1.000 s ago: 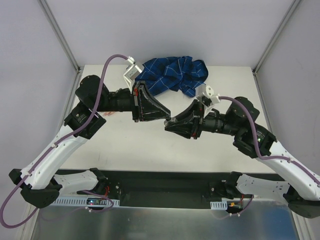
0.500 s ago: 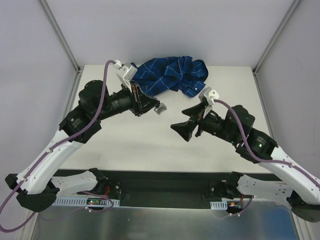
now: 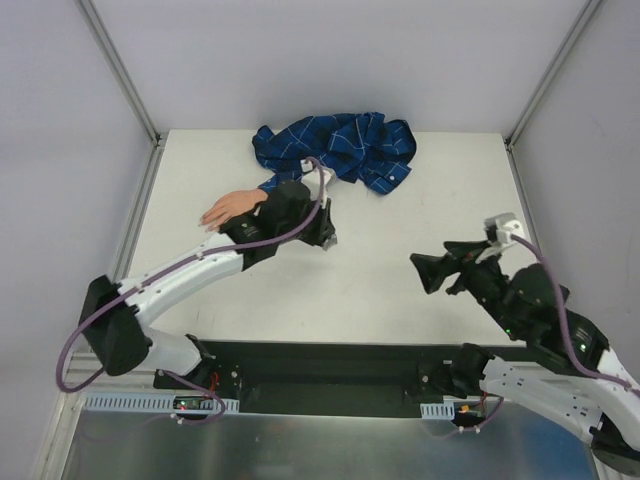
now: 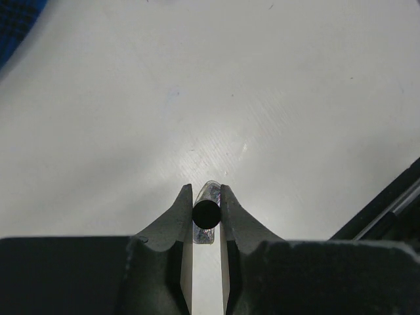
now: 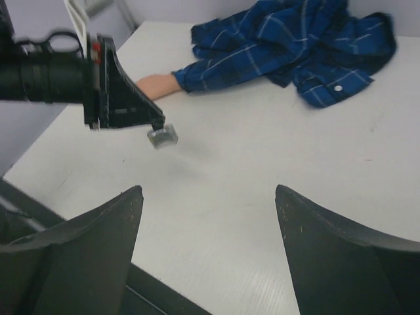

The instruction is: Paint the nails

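with your left gripper [image 4: 206, 195] clamped on the small bottle [image 4: 207, 213] and the right gripper [image 5: 209, 191] spread empty, lower the bottle and set it down on the table away from the dummy hand [image 3: 232, 207], whose nails [image 3: 208, 216] lie at the table's left, beside the shirt sleeve [image 3: 270, 186].

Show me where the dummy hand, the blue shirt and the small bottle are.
dummy hand [image 3: 230, 208]: top external view, on the middle of the peach hand.
blue shirt [image 3: 345, 145]: top external view, on the middle of the crumpled cloth.
small bottle [image 4: 206, 213]: left wrist view, on its dark round end.
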You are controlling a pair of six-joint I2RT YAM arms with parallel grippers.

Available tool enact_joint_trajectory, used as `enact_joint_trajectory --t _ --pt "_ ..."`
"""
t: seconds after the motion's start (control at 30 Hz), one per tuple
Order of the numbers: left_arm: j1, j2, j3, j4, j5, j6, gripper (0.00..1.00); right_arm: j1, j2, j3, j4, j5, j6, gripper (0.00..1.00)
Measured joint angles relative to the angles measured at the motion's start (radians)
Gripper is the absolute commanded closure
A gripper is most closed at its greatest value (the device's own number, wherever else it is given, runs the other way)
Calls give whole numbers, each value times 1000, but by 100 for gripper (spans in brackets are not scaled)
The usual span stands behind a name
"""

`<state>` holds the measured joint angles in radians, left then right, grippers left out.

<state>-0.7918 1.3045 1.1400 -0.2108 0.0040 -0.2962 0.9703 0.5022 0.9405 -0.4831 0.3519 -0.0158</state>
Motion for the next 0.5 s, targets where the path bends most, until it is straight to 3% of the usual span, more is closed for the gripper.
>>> enact_joint_trajectory --t 0.2,0.5 --pt "-76 252 -22 177 -19 27 100 -1 -175 0 -148 214 127 16" --pt "-128 526 40 362 -100 91 100 -1 -214 8 -304 278 189 16"
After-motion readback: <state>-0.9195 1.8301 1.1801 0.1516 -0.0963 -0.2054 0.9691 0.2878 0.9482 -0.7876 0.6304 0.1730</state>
